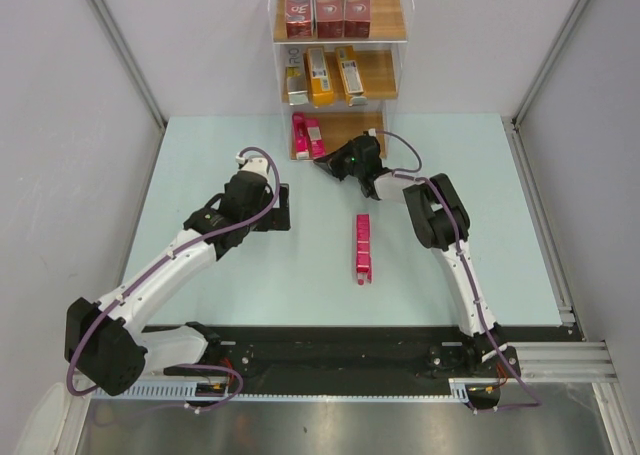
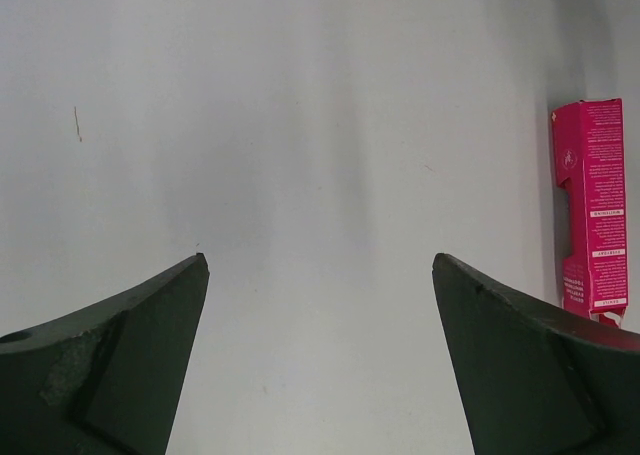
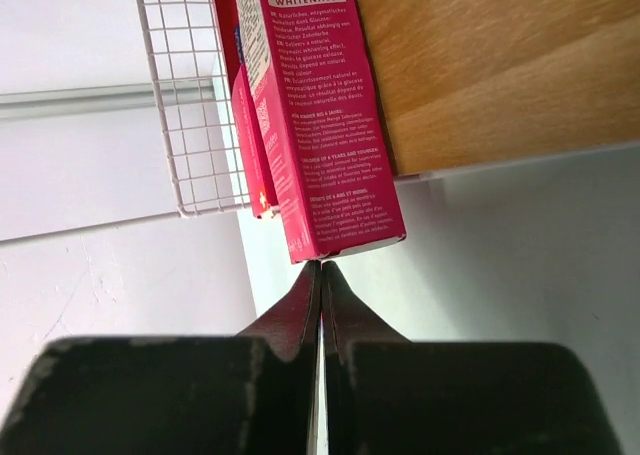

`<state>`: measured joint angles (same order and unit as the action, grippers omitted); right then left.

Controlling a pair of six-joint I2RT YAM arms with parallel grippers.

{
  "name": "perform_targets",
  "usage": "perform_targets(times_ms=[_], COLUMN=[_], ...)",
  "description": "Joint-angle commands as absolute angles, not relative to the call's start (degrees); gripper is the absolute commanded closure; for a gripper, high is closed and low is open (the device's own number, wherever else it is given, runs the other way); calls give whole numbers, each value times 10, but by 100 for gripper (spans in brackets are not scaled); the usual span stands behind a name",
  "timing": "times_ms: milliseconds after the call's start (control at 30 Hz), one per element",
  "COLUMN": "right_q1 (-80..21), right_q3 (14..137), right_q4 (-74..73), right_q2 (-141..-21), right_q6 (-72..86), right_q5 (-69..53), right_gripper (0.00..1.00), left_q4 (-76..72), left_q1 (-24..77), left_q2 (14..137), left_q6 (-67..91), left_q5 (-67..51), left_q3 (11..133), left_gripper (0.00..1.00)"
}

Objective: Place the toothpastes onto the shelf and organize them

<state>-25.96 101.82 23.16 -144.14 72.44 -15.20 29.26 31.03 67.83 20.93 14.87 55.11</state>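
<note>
- Contact is the thing to get right here: the right tool point(image 3: 320, 270), its two fingers pressed together and gripping nothing, has its tips against the near end of a pink toothpaste carton point(image 3: 320, 145) at the front of the shelf point(image 1: 385, 75).
- That carton lies lengthwise on the bottom board point(image 3: 500, 65), its near end overhanging the board's front edge. It sits just beside a second pink carton point(image 3: 245, 125) on its left.
- The step looks like a push rather than a grasp. Press along the carton's long axis with the tips centred on the end face, so it slides straight and does not swing into its neighbour.
- Go slowly, because narrow tips can slip off a small end face or dent the cardboard.
- Ease off once the end sits level with the neighbour's.
- The left tool point(image 2: 320, 265) hovers over the desk point(image 1: 500, 225), fingers spread wide and empty.
- A loose pink carton point(image 1: 362, 247) lies on the desk between the arms and is probably next.
</note>
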Motion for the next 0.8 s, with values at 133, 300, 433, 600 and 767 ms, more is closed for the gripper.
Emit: perform_targets(times_ms=[133,300,433,600,767], right_q1=[-242,-244,-246,-257,-298], right_q3=[1042,978,897,812,756], right_q4=[278,288,294,243,133], right_q2=[-1436,-1396,-1326,-1206,-1092], right_q6=[709,684,656,569,470], right_q5=[-134,-142,-159,-167,-136], right_gripper=[100,99,98,89,62], left_q4=[281,279,275,262,254], left_q1=[315,314,315,315,316], left_q2=[674,665,653,630,614], left_q6=[207,212,217,227,234], left_q5=[156,153,141,111,96], left_q3=[546,539,533,526,519], left_gripper=[0,0,1,0,0])
